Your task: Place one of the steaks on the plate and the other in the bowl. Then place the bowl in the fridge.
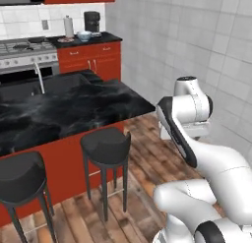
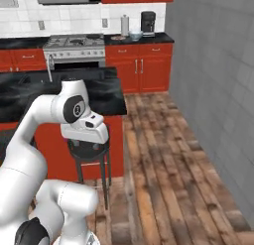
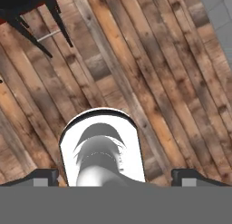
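The tool (image 3: pixel 116 177) hangs spread and empty; driving toward the distant pale round bowl (image 1: pixel 84 35) risks clipping the black round stool (image 1: pixel 105 144).

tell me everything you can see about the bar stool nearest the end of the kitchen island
The bar stool has a round, padded-looking black seat on thin dark legs joined by a pale metal footrest bar. It stands upright on the wooden plank floor, tucked against the red side of the island, just under the black marble-look countertop. Nothing rests on it. A second stool stands beside it.
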Available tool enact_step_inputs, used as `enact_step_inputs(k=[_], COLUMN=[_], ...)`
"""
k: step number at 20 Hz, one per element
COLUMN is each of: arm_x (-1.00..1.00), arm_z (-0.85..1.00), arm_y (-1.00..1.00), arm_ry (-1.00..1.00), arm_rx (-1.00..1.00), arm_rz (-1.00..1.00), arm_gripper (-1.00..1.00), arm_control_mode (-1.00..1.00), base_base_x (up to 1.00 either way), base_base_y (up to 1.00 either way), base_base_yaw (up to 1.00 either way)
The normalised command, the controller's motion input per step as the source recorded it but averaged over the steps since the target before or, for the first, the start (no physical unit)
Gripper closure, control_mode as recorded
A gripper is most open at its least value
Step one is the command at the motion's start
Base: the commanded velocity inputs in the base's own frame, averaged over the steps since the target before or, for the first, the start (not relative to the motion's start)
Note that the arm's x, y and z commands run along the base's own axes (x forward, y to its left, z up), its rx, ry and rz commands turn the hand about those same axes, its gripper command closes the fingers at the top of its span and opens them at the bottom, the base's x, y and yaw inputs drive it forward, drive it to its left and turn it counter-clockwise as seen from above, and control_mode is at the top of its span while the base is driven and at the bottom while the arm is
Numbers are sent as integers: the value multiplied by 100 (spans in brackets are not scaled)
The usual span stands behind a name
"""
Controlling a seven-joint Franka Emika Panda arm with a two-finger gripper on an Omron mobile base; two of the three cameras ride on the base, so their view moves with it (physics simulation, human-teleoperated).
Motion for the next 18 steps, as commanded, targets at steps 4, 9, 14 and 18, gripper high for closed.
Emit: enact_step_inputs(k=[4, 9, 14, 18], arm_x=[0, 0, 0, 0], arm_z=[0, 0, 0, 0], arm_y=[0, 0, 0, 0], arm_ry=[0, 0, 0, 0], arm_rx=[0, 0, 0, 0], arm_rz=[0, 0, 0, 0], arm_gripper=[-100, -100, -100, -100], arm_control_mode=[100, 100, 100, 100], base_base_x=[69, 58, 45, 49], base_base_y=[-93, -89, -71, -57], base_base_yaw=[26, 32, 39, 20])
